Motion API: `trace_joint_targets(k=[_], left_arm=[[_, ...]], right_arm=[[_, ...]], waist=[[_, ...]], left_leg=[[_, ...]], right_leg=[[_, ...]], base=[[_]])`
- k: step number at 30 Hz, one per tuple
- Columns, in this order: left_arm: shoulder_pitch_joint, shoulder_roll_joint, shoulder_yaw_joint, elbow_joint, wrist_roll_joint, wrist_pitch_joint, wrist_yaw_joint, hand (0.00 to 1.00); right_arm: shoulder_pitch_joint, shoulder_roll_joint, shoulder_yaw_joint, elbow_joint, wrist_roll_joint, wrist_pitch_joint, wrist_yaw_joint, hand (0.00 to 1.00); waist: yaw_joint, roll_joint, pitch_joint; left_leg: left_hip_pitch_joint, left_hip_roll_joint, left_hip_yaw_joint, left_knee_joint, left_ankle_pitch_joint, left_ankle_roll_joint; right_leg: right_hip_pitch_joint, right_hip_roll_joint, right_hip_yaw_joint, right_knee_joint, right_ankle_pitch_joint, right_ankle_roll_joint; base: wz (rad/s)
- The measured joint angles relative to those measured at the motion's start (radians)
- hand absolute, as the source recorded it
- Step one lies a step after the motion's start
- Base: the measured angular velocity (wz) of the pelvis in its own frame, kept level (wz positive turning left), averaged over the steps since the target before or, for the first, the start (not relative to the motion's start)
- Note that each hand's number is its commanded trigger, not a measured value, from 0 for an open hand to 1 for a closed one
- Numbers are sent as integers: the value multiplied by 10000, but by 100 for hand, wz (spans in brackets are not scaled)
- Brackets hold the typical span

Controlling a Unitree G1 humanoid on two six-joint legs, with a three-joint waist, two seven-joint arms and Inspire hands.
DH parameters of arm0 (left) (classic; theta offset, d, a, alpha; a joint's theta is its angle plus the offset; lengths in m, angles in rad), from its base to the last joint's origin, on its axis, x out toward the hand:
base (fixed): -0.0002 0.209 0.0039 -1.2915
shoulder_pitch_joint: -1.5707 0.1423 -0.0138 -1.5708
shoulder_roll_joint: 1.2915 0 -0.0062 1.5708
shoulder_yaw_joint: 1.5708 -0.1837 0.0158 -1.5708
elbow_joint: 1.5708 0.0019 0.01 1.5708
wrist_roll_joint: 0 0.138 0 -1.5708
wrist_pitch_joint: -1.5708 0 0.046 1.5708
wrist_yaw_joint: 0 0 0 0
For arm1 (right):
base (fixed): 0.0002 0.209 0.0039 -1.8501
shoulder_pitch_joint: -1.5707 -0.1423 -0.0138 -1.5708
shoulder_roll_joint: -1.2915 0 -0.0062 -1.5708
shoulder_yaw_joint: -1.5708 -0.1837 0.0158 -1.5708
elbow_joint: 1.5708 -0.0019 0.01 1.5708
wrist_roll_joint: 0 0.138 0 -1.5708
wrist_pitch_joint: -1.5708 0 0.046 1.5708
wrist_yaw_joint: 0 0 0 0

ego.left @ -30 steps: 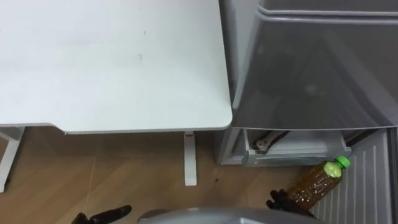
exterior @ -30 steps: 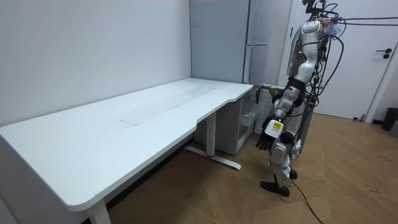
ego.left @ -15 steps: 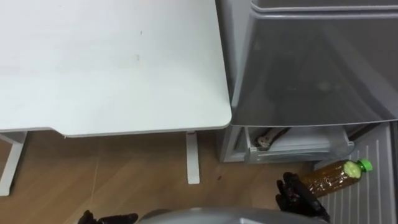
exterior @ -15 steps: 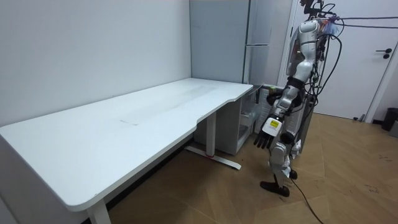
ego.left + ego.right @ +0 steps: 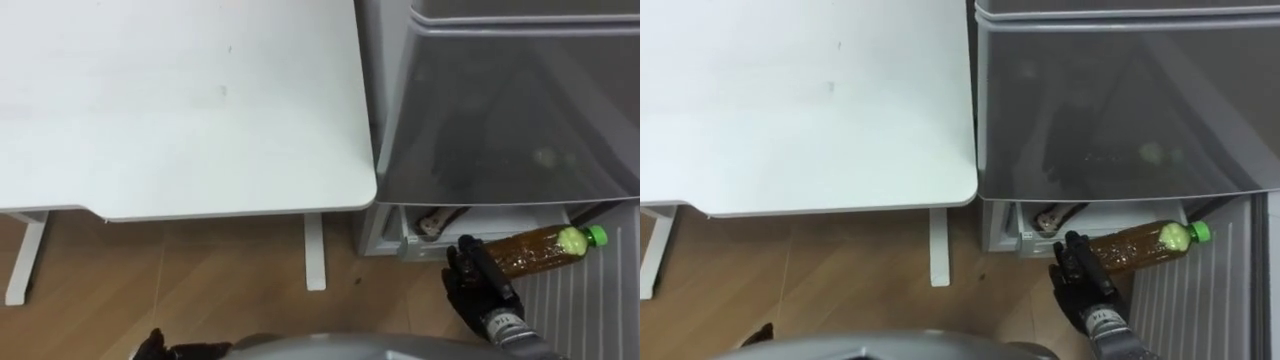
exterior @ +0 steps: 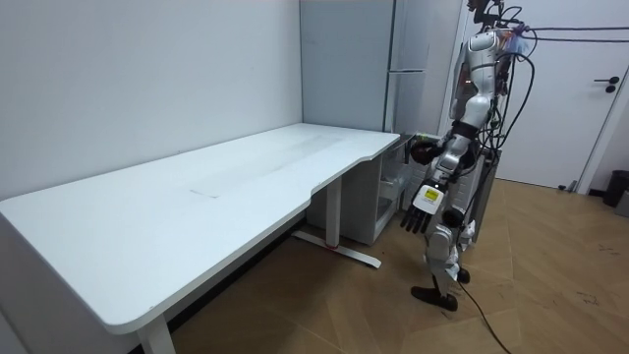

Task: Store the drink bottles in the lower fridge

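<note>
A bottle of brown tea (image 5: 533, 251) with a green cap lies almost level, cap to the right, just below the grey fridge's (image 5: 500, 110) upper door. My right hand (image 5: 476, 281) is shut round its base, right in front of the lower compartment's opening (image 5: 440, 224), where a small dark object lies inside. In the right eye view the bottle (image 5: 1137, 248) and right hand (image 5: 1083, 276) stand the same way. My left hand (image 6: 417, 213) hangs low at my side with relaxed fingers and holds nothing; its fingertips (image 5: 165, 346) peek in at the bottom left.
A long white table (image 5: 180, 100) stands to my left, its leg (image 5: 315, 250) close to the fridge. The lower door's ribbed inner side (image 5: 580, 310) stands swung out at the right. Wooden floor lies below. I stand at the table's end, facing the fridge.
My right hand has lifted the bottle up and forward towards the lower compartment and tipped it from slanted to nearly level. The left hand has stayed about as low in the view.
</note>
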Motion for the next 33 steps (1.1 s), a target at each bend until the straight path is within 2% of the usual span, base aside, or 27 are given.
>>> trace_joint_targets(k=[6,10,11,15,16,17,18,20,23,28,31,32,33], left_arm=[[160,46,-10,0,542,48,-196,0],[159,46,-25,0,591,88,-213,0],[-22,52,-31,0,610,93,-257,0],[-632,66,-107,0,851,93,-522,0],[-737,77,-147,7,849,99,-569,0],[-897,95,-272,52,848,135,-648,0],[-1016,95,-352,91,851,146,-668,0],[-1527,91,-728,330,855,179,-817,0],[-2213,101,-832,978,850,175,-971,0],[-2729,119,-1192,1248,970,185,-1071,0],[-3122,165,-1207,1642,1056,182,-1084,0],[-3329,189,-1305,1760,1056,177,-1084,0],[-3390,206,-1362,1816,1057,171,-1080,0]], right_arm=[[-87,-31,-6,122,80,35,1,100],[-603,-30,2,790,103,45,55,100],[-751,-30,-6,895,315,50,53,100],[-1428,-27,-94,1106,794,48,49,100],[-1661,-10,-95,1263,819,48,48,100],[-2039,-3,-95,1493,890,47,48,100],[-2213,-4,-85,1621,893,45,49,100],[-2885,-3,-105,2228,1107,45,62,100],[-3269,-42,-104,2537,1095,53,52,100],[-3974,-76,-95,2879,1132,69,23,100],[-5082,-292,-104,3568,1114,193,23,100],[-5514,-478,-105,3822,1128,228,22,100],[-5683,-567,-105,3932,1133,243,22,100]], waist=[[-17,-19,1],[4,-27,-11],[-45,31,-40],[6,96,-45],[0,93,-33],[15,95,30],[32,114,50],[59,243,100],[245,412,105],[469,406,133],[529,399,232],[567,391,302],[588,385,306]], left_leg=[[-124,-8,-105,34,1,-1],[-387,-12,-124,231,2,2],[-649,-31,-272,372,0,6],[-1561,-22,-557,738,79,17],[-1653,-22,-567,737,114,18],[-1807,-22,-585,746,168,15],[-1891,-16,-591,764,185,17],[-2331,14,-637,979,190,23],[-2890,2,-681,1031,308,68],[-3623,-27,-656,1024,487,100],[-4011,-31,-630,1021,621,112],[-4144,-38,-624,999,688,120],[-4221,-44,-625,993,713,123]], right_leg=[[-34,-6,-118,11,0,0],[-246,-15,-142,34,3,-5],[-399,-25,-272,51,8,-12],[-1154,-24,-567,273,58,-72],[-1269,-27,-570,322,64,-80],[-1446,-28,-577,376,85,-99],[-1519,-23,-589,379,111,-107],[-1856,8,-617,393,206,-122],[-2388,1,-640,428,326,-120],[-3280,-70,-606,742,344,-128],[-3760,-104,-603,923,371,-158],[-3932,-123,-612,982,388,-166],[-4023,-136,-624,1035,387,-165]], base=[[4],[4],[22],[24],[4],[3],[3],[2],[3],[-2],[0],[0],[4]])
